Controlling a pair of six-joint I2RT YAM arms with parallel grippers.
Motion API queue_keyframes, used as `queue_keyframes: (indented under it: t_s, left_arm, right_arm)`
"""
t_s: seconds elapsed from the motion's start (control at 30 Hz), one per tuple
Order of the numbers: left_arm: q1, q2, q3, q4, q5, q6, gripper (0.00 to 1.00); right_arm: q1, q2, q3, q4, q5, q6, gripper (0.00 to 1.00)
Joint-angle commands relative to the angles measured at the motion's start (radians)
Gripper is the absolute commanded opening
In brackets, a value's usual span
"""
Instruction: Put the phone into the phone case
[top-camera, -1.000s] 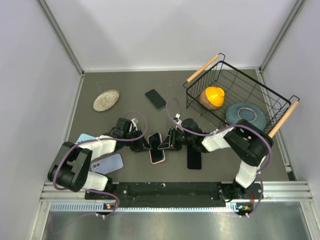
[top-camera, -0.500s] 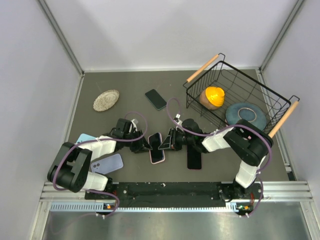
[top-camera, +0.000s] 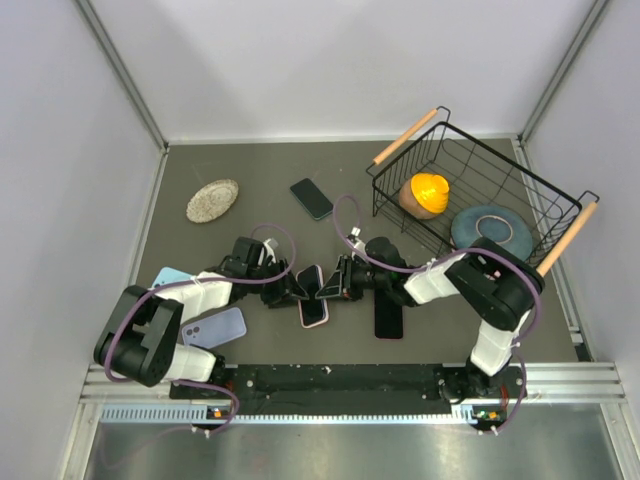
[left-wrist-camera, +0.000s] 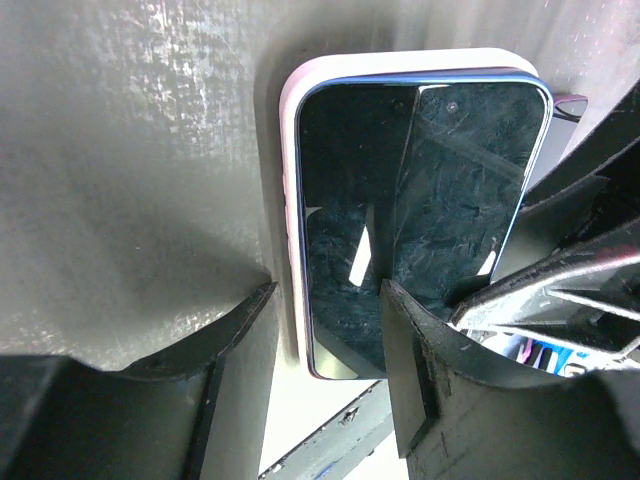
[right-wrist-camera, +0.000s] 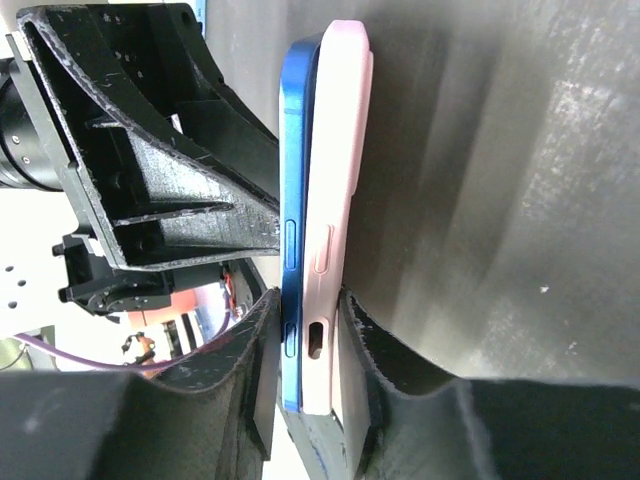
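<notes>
Near the front middle of the table (top-camera: 250, 170), between the two arms, the phone (left-wrist-camera: 420, 200) lies in the pink phone case (right-wrist-camera: 340, 150). From above it is only a dark slab with a pink rim. The left wrist view shows its dark screen framed by the case's pale lip. The right wrist view shows it edge-on, with the blue frame standing proud of the case along the button side.

The left gripper (left-wrist-camera: 328, 290) has its jaws apart, one finger just beside the case and the other over the screen. The right gripper (right-wrist-camera: 305, 300) has its jaws narrow, pinching phone and case together at one end.

Only the top view takes in the wire basket (top-camera: 520, 180) at the right rear, which holds an orange object (top-camera: 425, 193) and a blue-grey plate (top-camera: 490, 228). It also shows a rear black phone (top-camera: 311, 198), a near black phone (top-camera: 388, 318), a lavender phone (top-camera: 213, 327) and a woven plate (top-camera: 212, 200).
</notes>
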Motion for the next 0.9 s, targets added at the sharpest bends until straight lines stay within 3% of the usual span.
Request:
queue_keyframes:
  t_s: [0.0, 0.1, 0.23, 0.43, 0.57, 0.7, 0.87]
  left_arm:
    - [-0.024, 0.038, -0.022, -0.064, -0.051, 0.028, 0.51]
    - [-0.024, 0.029, -0.025, -0.066, -0.056, 0.027, 0.55]
    - [-0.024, 0.029, -0.023, -0.067, -0.062, 0.025, 0.62]
    - [-0.024, 0.033, -0.016, -0.078, -0.068, 0.024, 0.59]
    - [-0.024, 0.007, -0.005, -0.119, -0.105, 0.027, 0.61]
    - [-0.021, -0.115, 0.012, -0.195, -0.148, 0.054, 0.72]
    - [-0.016, -0.241, 0.064, -0.222, -0.065, 0.113, 0.74]
  right_arm:
    - [0.012, 0.006, 0.039, 0.28, -0.112, 0.063, 0.14]
    - [0.012, 0.01, 0.042, 0.286, -0.115, 0.061, 0.0]
    - [0.01, 0.008, 0.045, 0.271, -0.107, 0.063, 0.0]
    - [0.012, -0.01, 0.051, 0.205, -0.091, 0.026, 0.03]
    - [0.01, -0.036, 0.065, 0.108, -0.068, -0.034, 0.0]
    - [-0.001, -0.108, 0.066, -0.008, -0.026, -0.121, 0.0]
    - [-0.033, -0.217, 0.031, -0.064, 0.0, -0.145, 0.0]
